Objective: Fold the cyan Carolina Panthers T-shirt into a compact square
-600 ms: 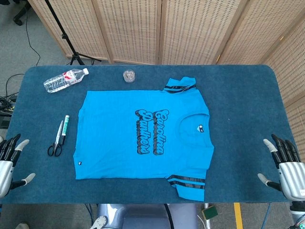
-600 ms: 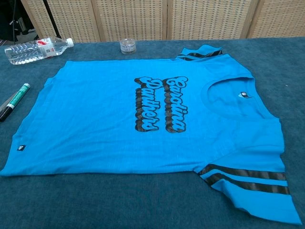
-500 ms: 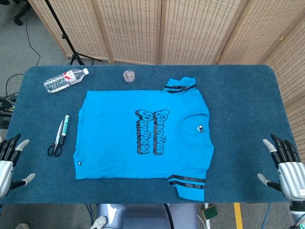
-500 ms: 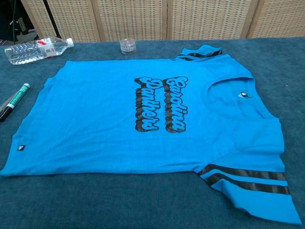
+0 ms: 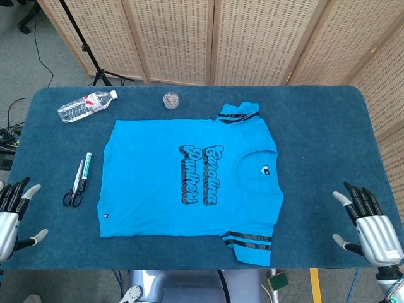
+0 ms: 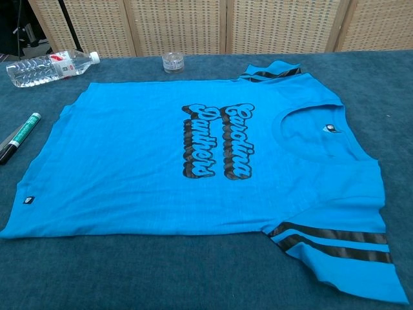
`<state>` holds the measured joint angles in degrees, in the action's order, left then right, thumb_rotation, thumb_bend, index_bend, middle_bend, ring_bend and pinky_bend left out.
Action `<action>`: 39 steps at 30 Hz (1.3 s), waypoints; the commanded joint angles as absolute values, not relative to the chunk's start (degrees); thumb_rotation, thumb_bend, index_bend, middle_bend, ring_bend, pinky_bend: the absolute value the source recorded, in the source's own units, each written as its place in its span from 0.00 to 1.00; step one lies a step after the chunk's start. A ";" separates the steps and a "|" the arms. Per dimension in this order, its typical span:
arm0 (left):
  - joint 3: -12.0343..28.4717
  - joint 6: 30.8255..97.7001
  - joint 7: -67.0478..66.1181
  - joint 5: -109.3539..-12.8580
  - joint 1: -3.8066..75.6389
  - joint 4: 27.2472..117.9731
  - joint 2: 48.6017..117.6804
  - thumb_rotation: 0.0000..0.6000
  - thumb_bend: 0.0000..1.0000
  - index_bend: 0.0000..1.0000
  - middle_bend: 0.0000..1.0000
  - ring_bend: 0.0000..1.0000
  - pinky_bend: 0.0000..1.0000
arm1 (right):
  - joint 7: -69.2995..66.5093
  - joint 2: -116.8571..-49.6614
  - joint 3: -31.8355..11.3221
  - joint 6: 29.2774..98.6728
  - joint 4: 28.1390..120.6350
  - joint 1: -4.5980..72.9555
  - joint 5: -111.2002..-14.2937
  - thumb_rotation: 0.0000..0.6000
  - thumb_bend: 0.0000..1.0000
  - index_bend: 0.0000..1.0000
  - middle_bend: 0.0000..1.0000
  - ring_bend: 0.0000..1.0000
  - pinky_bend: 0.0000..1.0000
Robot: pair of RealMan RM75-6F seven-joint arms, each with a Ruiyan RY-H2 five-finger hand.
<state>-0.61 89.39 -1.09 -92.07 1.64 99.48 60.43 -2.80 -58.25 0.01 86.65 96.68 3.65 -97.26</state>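
The cyan Carolina Panthers T-shirt (image 5: 189, 180) (image 6: 193, 161) lies flat and unfolded on the blue table, print up, collar toward the right, hem toward the left. Both striped sleeves are spread out, one at the far edge and one at the near edge. My left hand (image 5: 11, 218) hovers over the table's front left corner, fingers spread, holding nothing. My right hand (image 5: 369, 227) is at the front right corner, also spread and empty. Both hands are well clear of the shirt. Neither hand shows in the chest view.
A plastic water bottle (image 5: 86, 105) lies at the back left. A small glass cup (image 5: 170, 100) stands just beyond the shirt. Scissors (image 5: 75, 187) and a green marker (image 5: 86, 166) lie left of the shirt. Folding screens stand behind the table (image 5: 322, 126).
My right hand has shifted a little to the left, inward over the table. The left hand and the shirt have not moved.
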 commanded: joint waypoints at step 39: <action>0.05 89.06 0.15 -90.49 1.64 99.75 59.74 1.00 0.09 0.00 0.00 0.00 0.00 | 11.11 -78.36 10.36 73.27 81.83 12.61 -114.60 1.00 0.00 0.33 0.00 0.00 0.00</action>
<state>0.06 89.08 0.17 -90.49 1.63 99.76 59.73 10.92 -78.19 10.28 73.51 81.74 12.46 -114.71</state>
